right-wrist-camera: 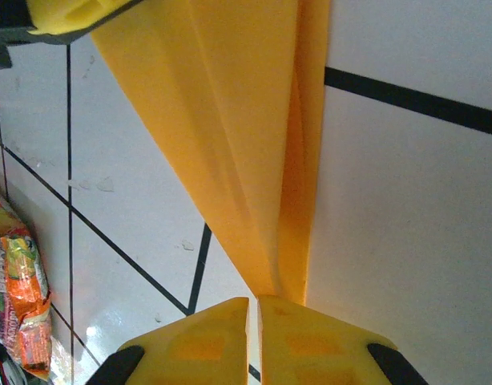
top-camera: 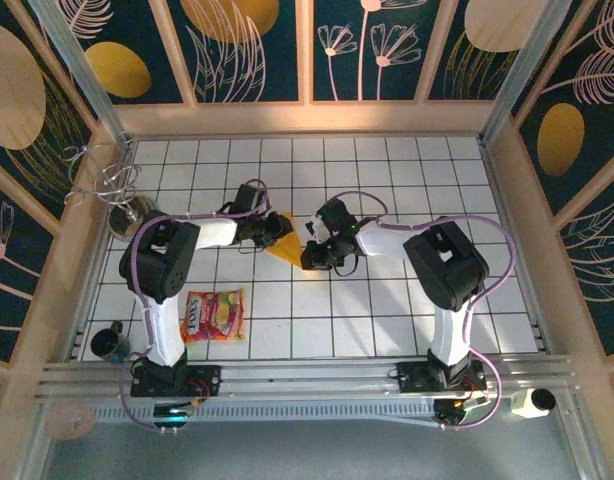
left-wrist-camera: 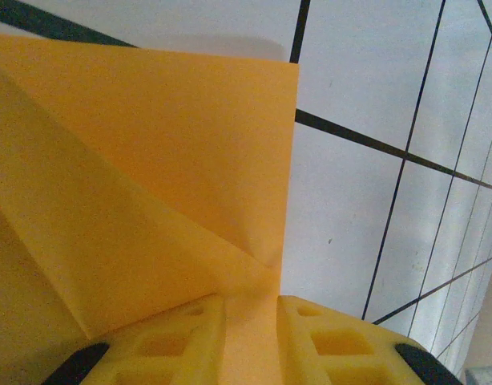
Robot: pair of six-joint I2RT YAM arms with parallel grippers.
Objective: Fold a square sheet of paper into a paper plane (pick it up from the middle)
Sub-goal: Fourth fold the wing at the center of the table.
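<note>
The square sheet of paper (top-camera: pixel 284 241) lies folded into an orange-yellow pointed shape at the middle of the tiled floor, between both grippers. My left gripper (top-camera: pixel 268 233) is at its wide left end. In the left wrist view the left gripper (left-wrist-camera: pixel 250 313) is part open over the paper (left-wrist-camera: pixel 150 160), with folded layers spreading ahead. My right gripper (top-camera: pixel 310 257) is at the paper's narrow tip. In the right wrist view the right gripper (right-wrist-camera: pixel 252 309) is slightly open. The paper (right-wrist-camera: pixel 230 120) tapers down to the tip of one finger (right-wrist-camera: pixel 326 341), and no paper shows in the slit.
A red-and-yellow snack packet (top-camera: pixel 215 315) lies near the left arm's base, also seen in the right wrist view (right-wrist-camera: pixel 22 297). A dark mug (top-camera: pixel 109 343) stands at the front left corner. A wire stand (top-camera: pixel 122 195) is at the back left. Wooden walls ring the floor.
</note>
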